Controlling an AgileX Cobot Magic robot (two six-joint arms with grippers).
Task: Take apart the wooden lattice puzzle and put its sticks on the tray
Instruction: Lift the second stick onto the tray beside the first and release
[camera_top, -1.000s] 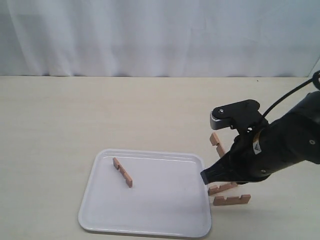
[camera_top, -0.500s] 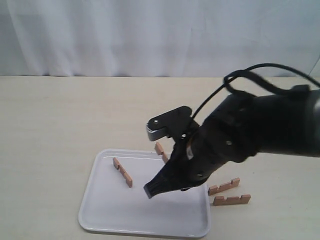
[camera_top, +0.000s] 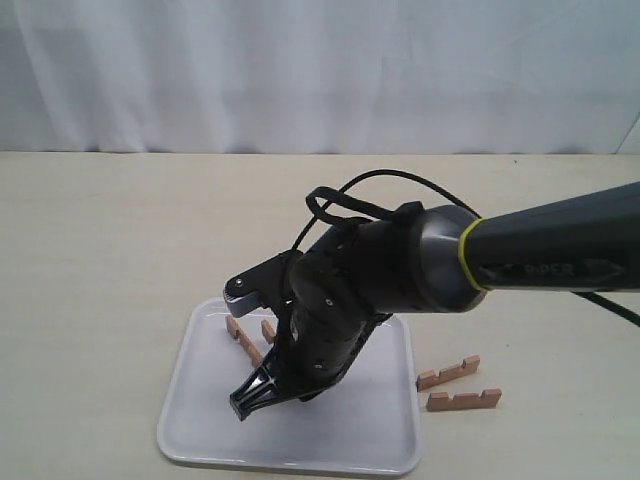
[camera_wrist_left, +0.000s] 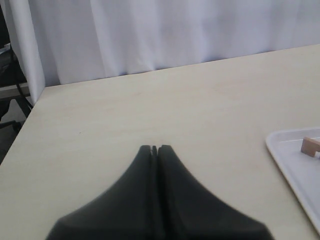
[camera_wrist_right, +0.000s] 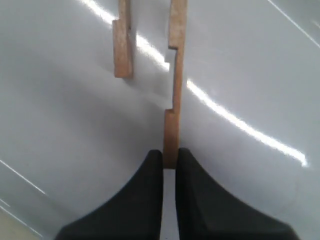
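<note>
While the left gripper (camera_wrist_left: 155, 149) hangs idle over the bare table (camera_wrist_left: 150, 95), fingers pressed together on nothing, my work lies further right. On the tray (camera_top: 385, 432), 1 lying stick (camera_wrist_right: 122, 45) rests toward the far left corner. Just beside it the right gripper (camera_wrist_right: 169, 156) pinches the held stick (camera_wrist_right: 174, 90) by 1 end, notches facing the lying piece. I cannot tell whether it touches the white floor. Right of the tray, on the table, the upper loose stick (camera_top: 447, 373) and the lower loose stick (camera_top: 463, 400) lie near each other, so the lattice is fully apart, with 2 bars left outside. I judge these bars light, stiff and hard, not fragile, yet smooth enough to skate on glossy plastic. An end grip leaves a long lever, so for the 2 outside I would close across the flat sides near the middle, clear of the notches.
</note>
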